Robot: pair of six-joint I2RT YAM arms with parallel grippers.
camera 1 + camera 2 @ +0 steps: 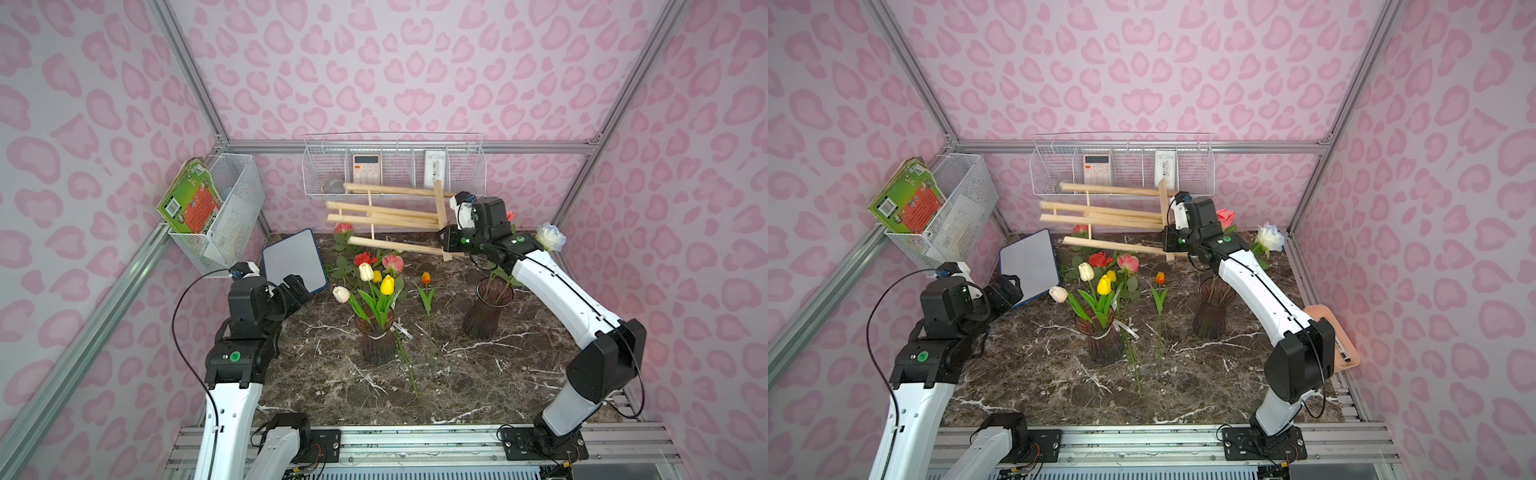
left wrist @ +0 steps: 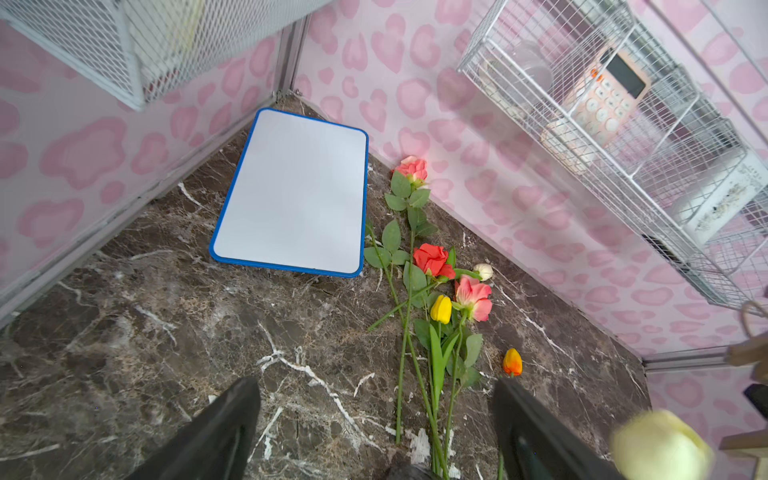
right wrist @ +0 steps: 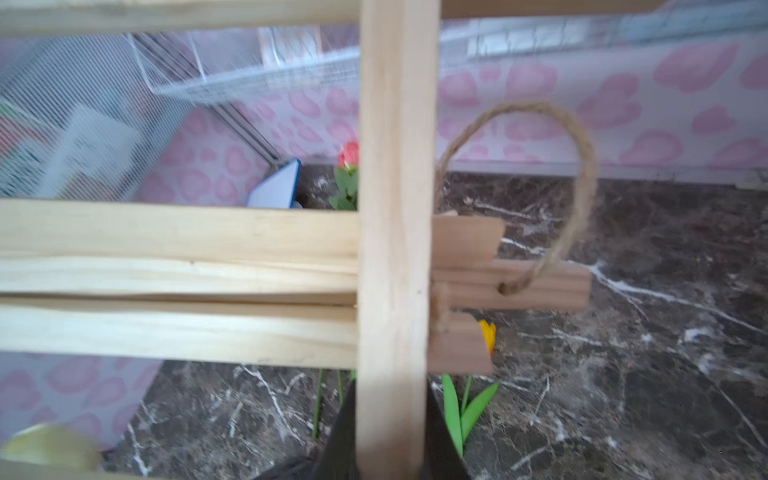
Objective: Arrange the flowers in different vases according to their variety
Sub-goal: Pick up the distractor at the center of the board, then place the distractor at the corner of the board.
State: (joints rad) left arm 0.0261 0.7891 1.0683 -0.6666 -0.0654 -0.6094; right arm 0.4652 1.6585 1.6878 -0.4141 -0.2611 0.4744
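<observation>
Dark marble surface [image 1: 478, 374]. Right tool [image 3: 390, 434] clamps a slat of a wooden folding frame [image 1: 386, 216] at the back. Left tool [image 2: 374, 388] hangs wide, empty, beside a blue-edged whiteboard [image 1: 295, 259]. Two ribbed dark vases: centre vase [image 1: 377, 338] holds tulips [image 1: 387, 284]; right vase [image 1: 487, 313] holds two roses. Roses [image 1: 365, 258] and an orange tulip [image 1: 426, 278] lie on the surface. Green book [image 1: 189, 203] print too small to read.
</observation>
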